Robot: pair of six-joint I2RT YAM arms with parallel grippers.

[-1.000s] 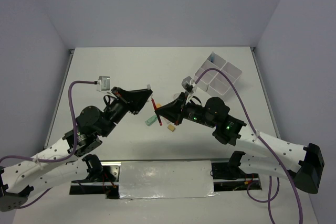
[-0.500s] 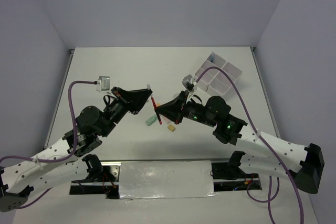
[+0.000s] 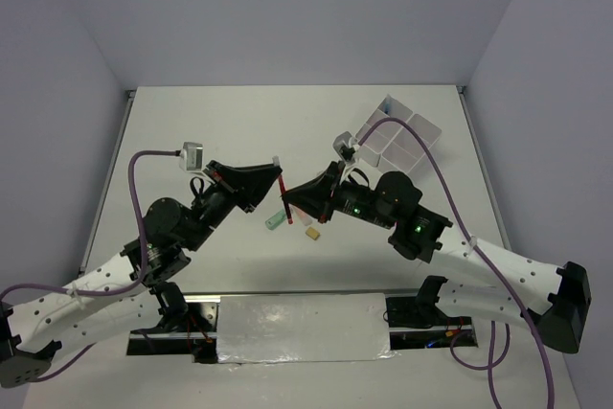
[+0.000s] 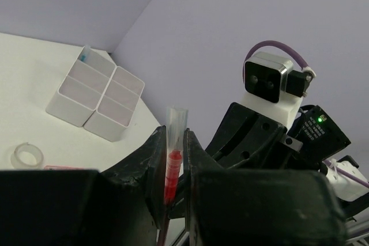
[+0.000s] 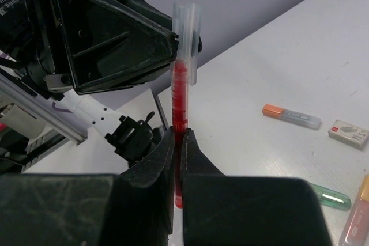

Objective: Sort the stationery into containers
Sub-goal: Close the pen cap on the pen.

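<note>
Above white table point(image 3: 192, 131), left gripper point(image 4: 174, 137) and right gripper point(image 5: 177, 137) both clamp red pen point(image 5: 180, 90), long axis near-to-far, cap end far.

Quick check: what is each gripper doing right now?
Left gripper: shut on the red pen.
Right gripper: shut on the same red pen.

red pen point(image 5: 180, 93) tip hidden, box point(image 4: 75, 101) contents unclear
</note>
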